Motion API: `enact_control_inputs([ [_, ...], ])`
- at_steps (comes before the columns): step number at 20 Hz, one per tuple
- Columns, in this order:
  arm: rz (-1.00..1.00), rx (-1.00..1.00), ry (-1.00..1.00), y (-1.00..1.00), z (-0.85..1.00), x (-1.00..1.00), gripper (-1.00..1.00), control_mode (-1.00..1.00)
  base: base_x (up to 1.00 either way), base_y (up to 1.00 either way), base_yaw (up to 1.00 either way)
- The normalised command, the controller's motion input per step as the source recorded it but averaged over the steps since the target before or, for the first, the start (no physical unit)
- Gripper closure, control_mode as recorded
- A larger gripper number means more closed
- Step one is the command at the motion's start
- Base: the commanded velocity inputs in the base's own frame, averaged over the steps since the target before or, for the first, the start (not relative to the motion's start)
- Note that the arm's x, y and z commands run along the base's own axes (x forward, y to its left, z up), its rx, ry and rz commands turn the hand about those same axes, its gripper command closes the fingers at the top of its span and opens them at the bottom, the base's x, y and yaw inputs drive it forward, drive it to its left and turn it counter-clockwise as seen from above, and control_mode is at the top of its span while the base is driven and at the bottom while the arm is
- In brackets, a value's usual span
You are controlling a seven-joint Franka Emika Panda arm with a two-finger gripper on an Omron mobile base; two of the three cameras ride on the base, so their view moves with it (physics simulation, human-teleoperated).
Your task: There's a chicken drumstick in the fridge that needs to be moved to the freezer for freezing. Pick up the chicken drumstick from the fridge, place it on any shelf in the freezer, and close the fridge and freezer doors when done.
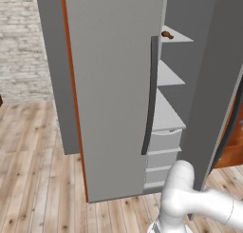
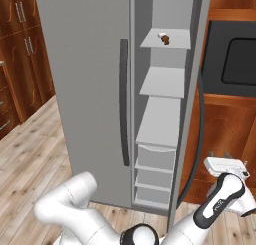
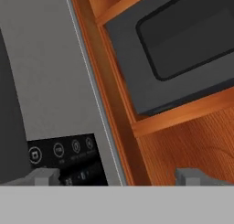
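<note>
**Figure: Drumstick lodged on an upper freezer shelf, freezer door left ajar**

The chicken drumstick lay on an upper shelf of the freezer, near its middle and apart from the side walls. The lower shelves were bare. The fridge door stood shut, while the freezer door hung open to the right.

The gripper was low beside that door's outer face. Its fingers were spread wide and held nothing. It looked across the black panel toward a dark oven set in wooden cabinetry.

The drumstick was judged light, rigid and rounded, so it was likely to roll or slip under a pinch. Were it handled again, the thicker meaty end would offer the surer hold. The slim end looked too narrow for the broad fingers.

The placing step appeared complete, so the remaining object to handle was the door. It looked stiff, heavy and hinged, and probably better pushed on its flat face, or hooked by its dark curved handle, than pinched at the edge.
</note>
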Motion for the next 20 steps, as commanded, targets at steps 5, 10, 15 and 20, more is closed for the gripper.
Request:
enact_control_inputs([
  [5, 0.02, -0.01, 0.00, 0.45, 0.00, 0.00, -1.00, -1.00, 0.00, 0.00, 0.00],
  [10, 0.13, 0.00, 0.00, 0.79, 0.00, -0.17, -1.00, -1.00, 0.00, 0.00, 0.00],
  [15, 0.11, -0.01, 0.00, 0.86, 0.00, -0.03, -1.00, -1.00, 0.00, 0.00, 0.00],
  [20, 0.12, -0.05, 0.01, 0.98, -0.05, 0.44, -1.00, -1.00, 0.00, 0.00, 0.00],
])
